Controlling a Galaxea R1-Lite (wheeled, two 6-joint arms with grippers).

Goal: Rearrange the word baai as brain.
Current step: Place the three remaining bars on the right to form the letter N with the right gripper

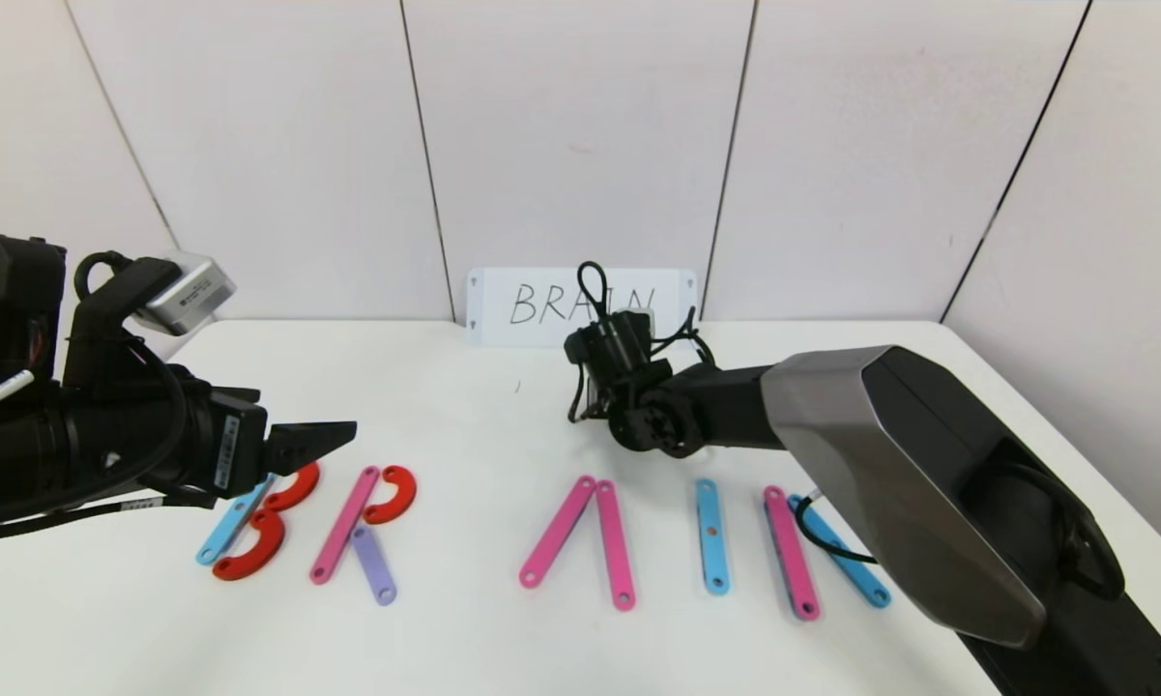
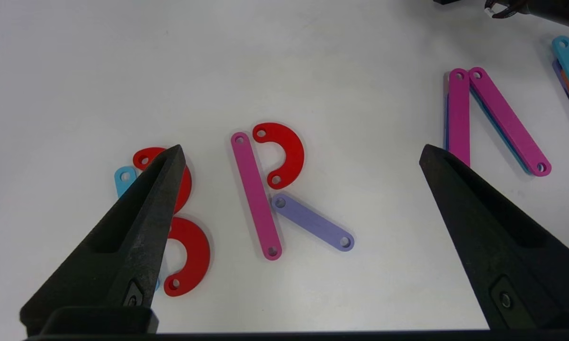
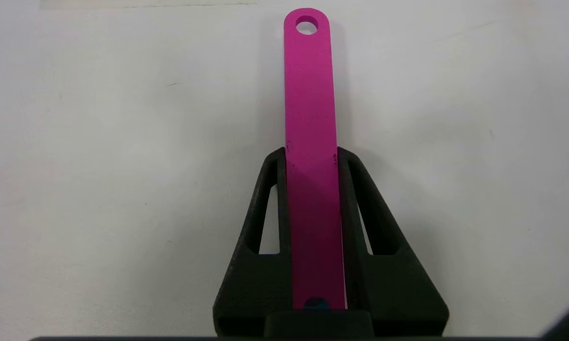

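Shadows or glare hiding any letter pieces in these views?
Head view: no glare; right arm covers part of the N. Left wrist view: left gripper's fingers cover part of the B. Right wrist view: soft shadow beside the gripped pink strip.

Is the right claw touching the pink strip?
Touching. The right wrist view shows the right claw shut on the pink strip, both fingers pressed against its long edges.

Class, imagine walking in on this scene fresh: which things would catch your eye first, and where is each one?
Probably the row of flat pink, light-blue and purple holed strips and red C-shaped arcs laid as big letters across the white table. In the right wrist view, the right gripper is shut on a bright pink holed strip. At the row's left end, the left gripper hangs open above the red arcs.
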